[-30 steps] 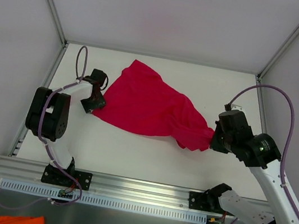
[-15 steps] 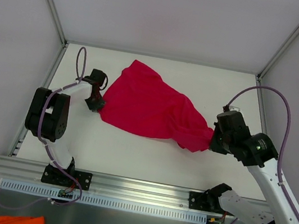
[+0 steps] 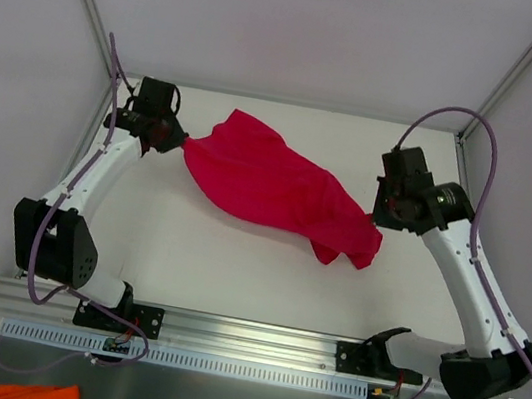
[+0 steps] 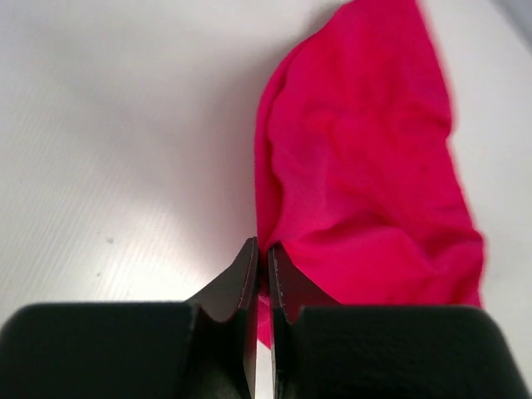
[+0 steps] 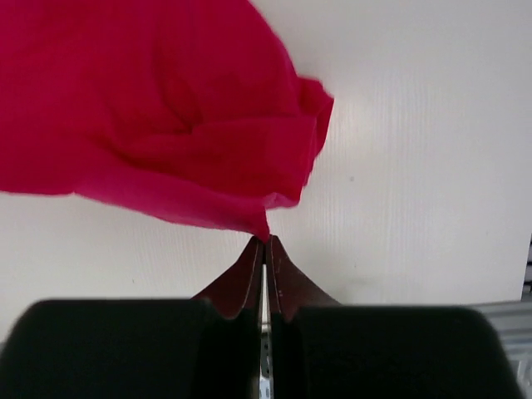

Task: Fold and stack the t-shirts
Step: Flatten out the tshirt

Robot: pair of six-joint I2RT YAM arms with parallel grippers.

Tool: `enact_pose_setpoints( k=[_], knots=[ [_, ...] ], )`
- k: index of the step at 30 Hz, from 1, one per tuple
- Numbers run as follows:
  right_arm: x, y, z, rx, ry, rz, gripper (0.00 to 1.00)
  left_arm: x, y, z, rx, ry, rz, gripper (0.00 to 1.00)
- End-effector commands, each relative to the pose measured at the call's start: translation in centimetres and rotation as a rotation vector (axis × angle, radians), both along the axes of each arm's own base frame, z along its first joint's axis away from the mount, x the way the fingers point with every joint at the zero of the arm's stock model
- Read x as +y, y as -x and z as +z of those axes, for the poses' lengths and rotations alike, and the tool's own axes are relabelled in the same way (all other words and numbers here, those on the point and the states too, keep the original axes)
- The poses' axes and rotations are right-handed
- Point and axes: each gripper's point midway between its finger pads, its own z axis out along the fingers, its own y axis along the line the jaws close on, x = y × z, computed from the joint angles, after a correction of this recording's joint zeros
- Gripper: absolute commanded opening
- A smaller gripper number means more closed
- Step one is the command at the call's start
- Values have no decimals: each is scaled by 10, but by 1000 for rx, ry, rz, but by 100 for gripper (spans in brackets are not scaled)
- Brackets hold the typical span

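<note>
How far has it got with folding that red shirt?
Barely begun. Done: the left gripper and right gripper are each shut on an opposite end of the t-shirt. In hand: it spans between them, bunched and wrinkled. Left: every fold, then stacking.

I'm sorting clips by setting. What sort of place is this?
Probably a lab robot test cell, not a home: white panel walls in metal framing enclose a white table, the left arm and right arm are bolted to an aluminium rail, and a red t-shirt is the workpiece.
</note>
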Motion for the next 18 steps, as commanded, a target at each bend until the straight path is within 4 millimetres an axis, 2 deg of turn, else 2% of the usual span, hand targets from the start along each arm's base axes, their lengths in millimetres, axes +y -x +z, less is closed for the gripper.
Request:
enact_pose_setpoints(
  k=[1, 2, 3, 4, 5, 6, 7, 8, 9, 10, 11, 12, 13, 14, 15, 16, 18],
  knots=[
    [-6, -49, 42, -135, 18, 9, 1, -3, -23, 64, -131, -8, -43, 0],
    [-6, -62, 65, -192, 2, 0, 1, -4, -28, 71, -146, -9, -46, 0],
    [-12, -72, 74, -210, 6, -21, 1, -5, -34, 73, -152, -10, -48, 0],
    [-12, -86, 74, -200, 21, -31, 1, -6, -43, 88, -202, -7, -56, 0],
    [-16, -95, 81, -216, 39, -25, 1, -7, -48, 94, -223, -4, -58, 0],
    [-20, -106, 101, -270, 39, -42, 1, -9, -55, 96, -235, -3, -62, 0],
    [-23, -121, 98, -262, 74, -42, 1, -11, -65, 109, -279, 1, -65, 0],
    [-28, -130, 102, -276, 89, -52, 1, -14, -70, 113, -295, 10, -77, 0],
    [-30, -140, 115, -314, 98, -55, 1, -16, -79, 111, -296, 15, -82, 0],
    [-35, -153, 110, -301, 145, -54, 1, -19, -88, 125, -335, 24, -89, 0],
    [-40, -161, 114, -314, 161, -71, 1, -23, -98, 118, -324, 30, -100, 0],
    [-43, -169, 126, -352, 151, -91, 1, -29, -105, 136, -361, 59, -121, 0],
    [-47, -178, 123, -351, 149, -117, 1, -35, -111, 140, -369, 77, -137, 0],
    [-53, -183, 128, -375, 160, -142, 1, -40, -120, 133, -357, 92, -151, 0],
    [-56, -188, 132, -401, 172, -161, 1, -51, -125, 152, -397, 129, -194, 0],
    [-55, -197, 143, -457, 163, -169, 1, -53, -131, 157, -410, 136, -204, 0],
    [-56, -209, 153, -496, 183, -170, 1, -58, -144, 179, -442, 143, -224, 0]
  ],
)
